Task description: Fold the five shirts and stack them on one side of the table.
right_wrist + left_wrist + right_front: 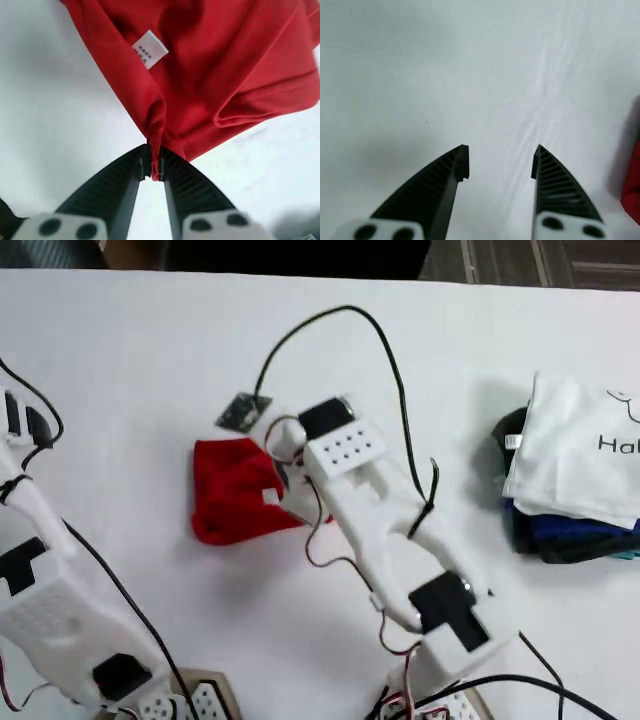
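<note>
A red shirt (235, 490) lies bunched near the middle of the white table (150, 360). The arm at the centre reaches over its right edge. In the right wrist view my right gripper (154, 167) is shut on a pinched fold of the red shirt (210, 75), whose white label (149, 49) shows. My left gripper (499, 162) stands open over bare table at the left side, with a sliver of the red shirt (633, 185) at the picture's edge. A stack of folded shirts (575, 475), white on top over blue and dark ones, sits at the right.
The centre arm's small dark wrist camera board shows just behind the red shirt. Black cables (380, 340) loop over the centre arm. The arms' bases (190, 700) stand at the front edge.
</note>
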### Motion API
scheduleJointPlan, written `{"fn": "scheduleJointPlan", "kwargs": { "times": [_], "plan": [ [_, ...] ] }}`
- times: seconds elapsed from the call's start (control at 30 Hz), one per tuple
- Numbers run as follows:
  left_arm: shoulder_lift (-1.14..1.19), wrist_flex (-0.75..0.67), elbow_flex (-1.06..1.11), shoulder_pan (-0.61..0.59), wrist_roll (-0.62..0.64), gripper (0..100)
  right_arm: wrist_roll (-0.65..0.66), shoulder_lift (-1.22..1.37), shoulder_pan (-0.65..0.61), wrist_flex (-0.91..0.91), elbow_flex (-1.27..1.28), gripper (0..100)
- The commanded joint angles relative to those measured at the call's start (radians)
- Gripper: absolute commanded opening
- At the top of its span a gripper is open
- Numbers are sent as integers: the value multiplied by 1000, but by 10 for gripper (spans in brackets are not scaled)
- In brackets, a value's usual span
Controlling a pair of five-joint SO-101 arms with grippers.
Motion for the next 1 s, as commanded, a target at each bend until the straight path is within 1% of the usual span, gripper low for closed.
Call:
{"fn": "scheduleJointPlan", "kwargs": {
  "times": [0.0, 0.13, 0.2, 0.27, 0.37, 0.47, 0.53, 0.6, 0.73, 0.97],
  "plan": [
    [-9, 5, -4, -5, -2, 226, 48, -108, -4, -22, 43, 55],
    [-9, 5, -4, -8, -2, 226, 86, -188, -4, -24, 41, 193],
    [-9, 5, -4, -9, -2, 226, 100, -237, -2, -56, 20, 223],
    [-9, 5, -4, -9, -2, 226, 97, -259, 5, -116, -14, 214],
    [-9, 5, -4, -9, -2, 226, 12, -203, 18, -226, -51, 190],
    [-9, 5, -4, -9, -2, 226, -48, -56, 19, -320, -101, 178],
    [-9, 5, -4, -9, -2, 226, -69, 64, 16, -341, -170, 178],
    [-9, 5, -4, -9, -2, 226, -84, 182, 7, -325, -262, 178],
    [-9, 5, -4, -9, -2, 226, -87, 374, -7, -226, -463, 179],
    [-9, 5, -4, -9, -2, 226, -87, 593, -2, -87, -744, 176]
  ]
}}
